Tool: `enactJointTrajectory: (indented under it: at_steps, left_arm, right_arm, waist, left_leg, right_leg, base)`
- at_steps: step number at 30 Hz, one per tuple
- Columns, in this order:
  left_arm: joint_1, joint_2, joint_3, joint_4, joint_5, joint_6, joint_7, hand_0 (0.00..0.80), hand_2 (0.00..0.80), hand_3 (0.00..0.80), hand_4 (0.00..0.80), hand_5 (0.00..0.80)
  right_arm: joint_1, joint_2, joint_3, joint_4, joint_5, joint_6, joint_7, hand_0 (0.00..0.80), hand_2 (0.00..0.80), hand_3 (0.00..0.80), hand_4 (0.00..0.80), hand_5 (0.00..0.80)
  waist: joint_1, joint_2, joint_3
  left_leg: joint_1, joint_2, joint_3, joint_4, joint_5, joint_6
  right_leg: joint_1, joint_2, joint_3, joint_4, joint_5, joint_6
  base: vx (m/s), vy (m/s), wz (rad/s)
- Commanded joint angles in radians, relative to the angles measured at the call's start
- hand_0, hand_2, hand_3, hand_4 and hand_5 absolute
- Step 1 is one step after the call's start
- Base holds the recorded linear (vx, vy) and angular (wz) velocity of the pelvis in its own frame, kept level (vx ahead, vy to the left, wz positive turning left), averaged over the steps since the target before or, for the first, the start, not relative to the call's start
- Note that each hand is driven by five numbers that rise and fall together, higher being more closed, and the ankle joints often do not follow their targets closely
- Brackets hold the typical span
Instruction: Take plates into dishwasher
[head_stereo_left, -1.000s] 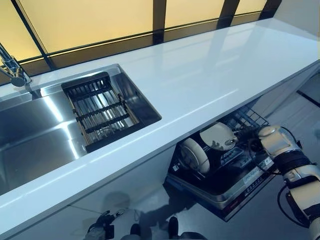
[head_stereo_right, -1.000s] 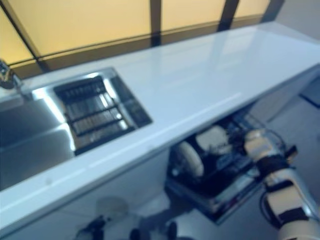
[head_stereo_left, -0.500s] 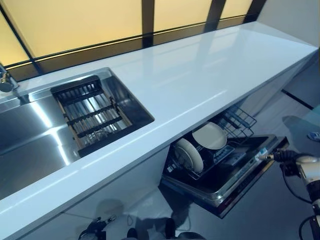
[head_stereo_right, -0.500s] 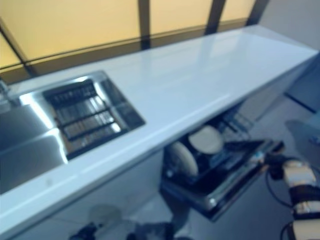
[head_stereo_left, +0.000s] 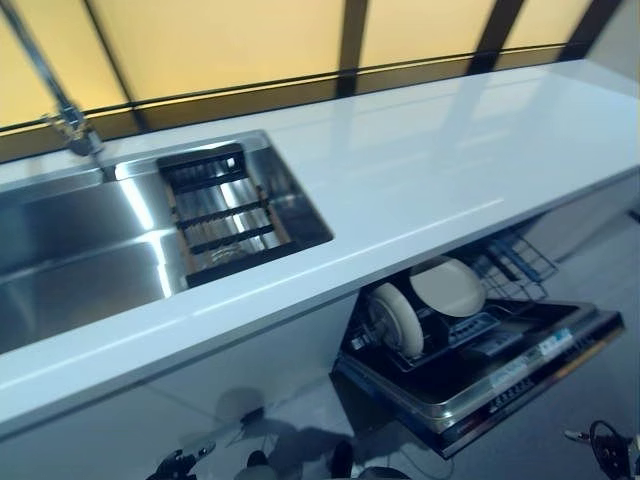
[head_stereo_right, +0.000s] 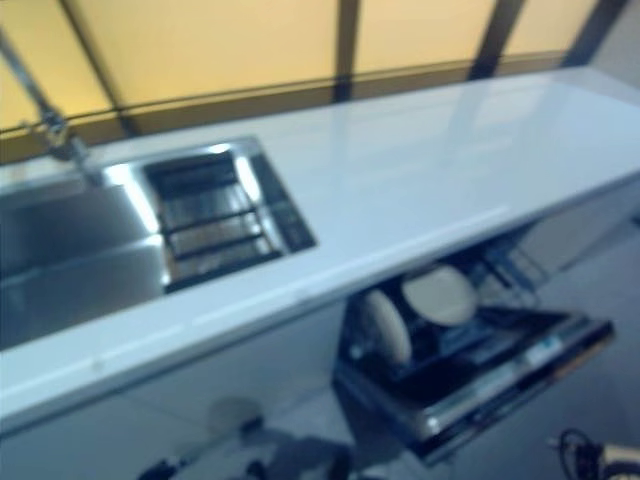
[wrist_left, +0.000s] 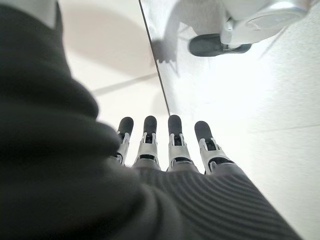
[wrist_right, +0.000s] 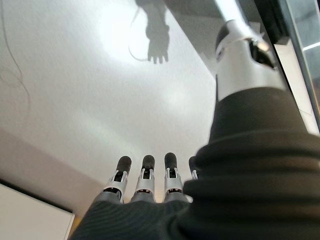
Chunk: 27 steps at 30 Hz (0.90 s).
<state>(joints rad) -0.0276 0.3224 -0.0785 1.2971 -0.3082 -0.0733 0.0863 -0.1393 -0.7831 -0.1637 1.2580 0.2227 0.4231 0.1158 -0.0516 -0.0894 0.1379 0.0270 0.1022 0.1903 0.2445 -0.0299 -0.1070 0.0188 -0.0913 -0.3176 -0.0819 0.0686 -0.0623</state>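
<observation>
Left robot hand (wrist_left: 170, 150) and right robot hand (wrist_right: 145, 182): fingers straight, holding nothing, each seen in its own wrist view over pale floor. Below the front edge of the long white bench (head_stereo_left: 420, 170), the dark pull-out dishwasher drawer (head_stereo_left: 500, 375) stands open. Two round cream plates (head_stereo_left: 398, 318) stand on edge in its rack, near each other. Farther back, a stainless steel sink (head_stereo_left: 90, 250) holds a dark slatted drain rack (head_stereo_left: 225, 215).

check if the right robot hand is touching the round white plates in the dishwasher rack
Apart. The right wrist view shows the right robot hand with straight fingers over bare floor, while the left eye view shows the round white plates alone in the rack.
</observation>
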Motion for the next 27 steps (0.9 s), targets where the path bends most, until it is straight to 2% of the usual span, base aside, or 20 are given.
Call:
enactJointTrajectory:
  at_steps: [1, 3, 4, 5, 7, 11, 15, 18, 23, 24, 25, 26, 27]
  left_arm:
    - [-0.068, 0.018, -0.037, -0.011, 0.017, -0.017, -0.01, 0.0, 0.0, 0.0, 0.0, 0.0]
    - [-0.101, 0.017, -0.059, -0.024, 0.013, -0.005, -0.009, 0.0, 0.0, 0.0, 0.0, 0.0]
    - [-0.129, 0.016, -0.072, -0.03, 0.009, 0.002, -0.006, 0.0, 0.0, 0.0, 0.0, 0.0]
    - [-0.157, 0.011, -0.087, -0.032, 0.008, 0.009, -0.001, 0.0, 0.0, 0.0, 0.0, 0.0]
    - [-0.188, 0.006, -0.109, -0.023, 0.01, 0.01, 0.004, 0.0, 0.0, 0.0, 0.0, 0.0]
    - [-0.198, 0.016, -0.105, 0.012, -0.027, 0.012, 0.011, 0.0, 0.0, 0.0, 0.0, 0.0]
    - [-0.167, 0.016, -0.088, 0.029, -0.02, 0.012, 0.007, 0.0, 0.0, 0.0, 0.0, 0.0]
    - [-0.151, 0.023, -0.08, 0.034, -0.015, 0.002, 0.003, 0.0, 0.0, 0.0, 0.0, 0.0]
    - [-0.145, 0.029, -0.102, 0.007, 0.037, -0.001, 0.0, 0.0, 0.0, 0.0, 0.0, 0.0]
    - [-0.133, 0.033, -0.108, -0.006, 0.05, 0.003, -0.002, 0.0, 0.0, 0.0, 0.0, 0.0]
    - [-0.127, 0.039, -0.109, -0.01, 0.059, 0.007, -0.007, 0.0, 0.0, 0.0, 0.0, 0.0]
    - [-0.121, 0.047, -0.114, -0.015, 0.072, 0.017, -0.012, 0.0, 0.0, 0.0, 0.0, 0.0]
    - [-0.112, 0.058, -0.12, -0.017, 0.073, 0.024, -0.012, 0.0, 0.0, 0.0, 0.0, 0.0]
  right_arm:
    - [0.019, -0.027, -0.021, 0.031, 0.011, -0.035, -0.006, 0.0, 0.0, 0.0, 0.0, 0.0]
    - [0.024, -0.027, -0.022, 0.037, 0.031, -0.032, -0.01, 0.0, 0.0, 0.0, 0.0, 0.0]
    - [0.016, -0.023, -0.017, 0.043, 0.058, -0.036, -0.024, 0.0, 0.0, 0.0, 0.0, 0.0]
    - [0.002, -0.02, -0.012, 0.05, 0.089, -0.038, -0.038, 0.0, 0.0, 0.0, 0.0, 0.0]
    - [-0.023, -0.02, -0.007, 0.045, 0.129, -0.032, -0.055, 0.0, 0.0, 0.0, 0.0, 0.0]
    - [-0.054, -0.03, 0.003, 0.044, 0.094, 0.026, -0.052, 0.0, 0.0, 0.0, 0.0, 0.0]
    - [-0.025, -0.027, 0.003, 0.083, 0.063, 0.043, -0.025, 0.0, 0.0, 0.0, 0.0, 0.0]
    - [-0.007, -0.038, -0.008, 0.11, 0.056, 0.049, -0.028, 0.0, 0.0, 0.0, 0.0, 0.0]
    - [0.033, -0.037, -0.054, 0.109, 0.096, 0.022, -0.037, 0.0, 0.0, 0.0, 0.0, 0.0]
    - [0.055, -0.015, -0.076, 0.095, 0.105, -0.007, -0.052, 0.0, 0.0, 0.0, 0.0, 0.0]
    - [0.066, 0.0, -0.083, 0.088, 0.112, -0.03, -0.068, 0.0, 0.0, 0.0, 0.0, 0.0]
    - [0.078, 0.017, -0.089, 0.082, 0.119, -0.052, -0.084, 0.0, 0.0, 0.0, 0.0, 0.0]
    - [0.089, 0.038, -0.089, 0.076, 0.12, -0.072, -0.084, 0.0, 0.0, 0.0, 0.0, 0.0]
  waist:
    - [-0.046, 0.008, -0.023]
    - [-0.068, 0.028, -0.02]
    - [-0.084, 0.038, -0.013]
    - [-0.098, 0.052, 0.0]
    - [-0.107, 0.065, 0.02]
    - [-0.111, 0.073, 0.026]
    - [-0.096, 0.071, -0.008]
    - [-0.091, 0.059, -0.028]
    - [-0.106, 0.03, -0.02]
    - [-0.106, 0.035, -0.004]
    - [-0.108, 0.034, 0.005]
    - [-0.109, 0.034, 0.016]
    - [-0.105, 0.036, 0.022]
  left_leg:
    - [0.113, -0.023, -0.012, 0.056, -0.002, 0.042]
    - [0.147, -0.022, -0.023, 0.026, -0.02, 0.042]
    - [0.168, -0.023, -0.022, -0.021, -0.048, 0.049]
    - [0.197, -0.025, -0.009, -0.093, -0.1, 0.057]
    - [0.217, -0.049, -0.017, -0.209, -0.141, 0.073]
    - [0.234, -0.084, -0.054, -0.286, -0.154, 0.079]
    - [0.242, -0.098, -0.066, -0.272, -0.135, 0.08]
    - [0.233, -0.118, -0.058, -0.257, -0.154, 0.093]
    - [0.217, -0.157, -0.048, -0.224, -0.199, 0.12]
    - [0.212, -0.15, -0.047, -0.207, -0.2, 0.122]
    - [0.209, -0.149, -0.05, -0.206, -0.192, 0.125]
    - [0.194, -0.149, -0.048, -0.206, -0.177, 0.135]
    - [0.168, -0.147, -0.036, -0.205, -0.153, 0.146]
  right_leg:
    - [-0.092, 0.058, 0.052, 0.106, -0.016, 0.04]
    - [-0.153, 0.077, 0.031, 0.146, -0.021, 0.035]
    - [-0.204, 0.084, 0.022, 0.176, -0.017, 0.038]
    - [-0.258, 0.085, 0.011, 0.205, -0.004, 0.053]
    - [-0.329, 0.072, -0.011, 0.237, 0.027, 0.079]
    - [-0.379, 0.056, -0.026, 0.209, 0.089, 0.107]
    - [-0.323, 0.068, -0.028, 0.119, 0.097, 0.098]
    - [-0.304, 0.062, -0.012, 0.078, 0.12, 0.111]
    - [-0.327, 0.018, 0.019, -0.003, 0.217, 0.172]
    - [-0.333, 0.006, 0.045, 0.0, 0.229, 0.19]
    - [-0.324, -0.002, 0.07, 0.02, 0.237, 0.193]
    - [-0.318, -0.008, 0.118, 0.104, 0.224, 0.19]
    - [-0.312, -0.022, 0.143, 0.215, 0.197, 0.182]
  base:
    - [-0.224, -0.037, 0.71]
    - [-0.36, -0.003, 0.59]
    - [-0.498, 0.039, 0.74]
    - [-0.546, 0.075, 1.05]
    - [-0.482, 0.093, 1.24]
    - [-0.337, 0.115, 0.15]
    - [-0.234, 0.062, 0.1]
    - [-0.239, 0.074, -0.08]
    - [-0.151, 0.027, -0.11]
    - [-0.164, -0.054, -0.03]
    - [-0.243, -0.06, -0.08]
    - [-0.332, -0.059, -0.22]
    - [-0.384, -0.081, -0.36]
